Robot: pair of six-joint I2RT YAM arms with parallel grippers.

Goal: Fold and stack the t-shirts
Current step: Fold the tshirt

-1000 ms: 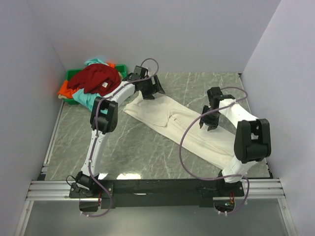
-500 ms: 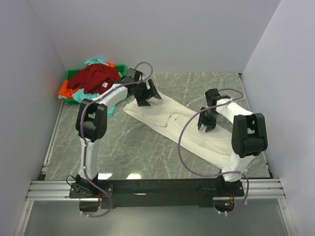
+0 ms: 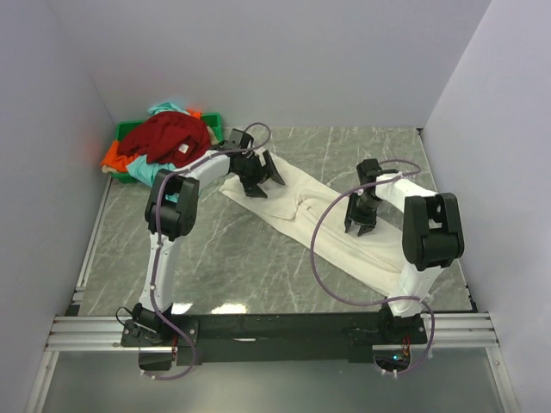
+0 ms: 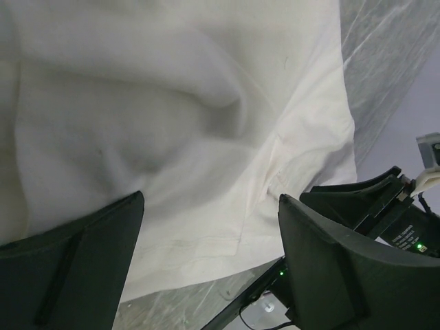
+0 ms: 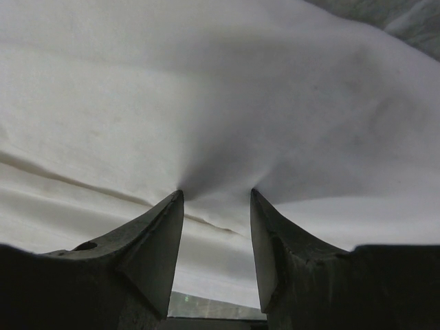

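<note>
Cream-white t-shirt [image 3: 323, 222]: stretched out diagonally across the grey tabletop [image 3: 241, 258], rumpled in the middle.
Left claw [image 3: 258, 176]: jaws spread wide over the shirt's far-left end, nothing between them.
Right claw [image 3: 362, 217]: fingers [image 5: 161, 240] part open at the cream-white cloth, pinching nothing.
Other t-shirts: dark red [image 3: 168, 138], teal [image 3: 148, 172] and orange [image 3: 112, 157], heaped on the green bin [image 3: 127, 131], far-left corner.

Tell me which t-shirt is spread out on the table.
The cream-white t-shirt, lying stretched across the table; the dark red t-shirt and others are heaped at the green bin.
</note>
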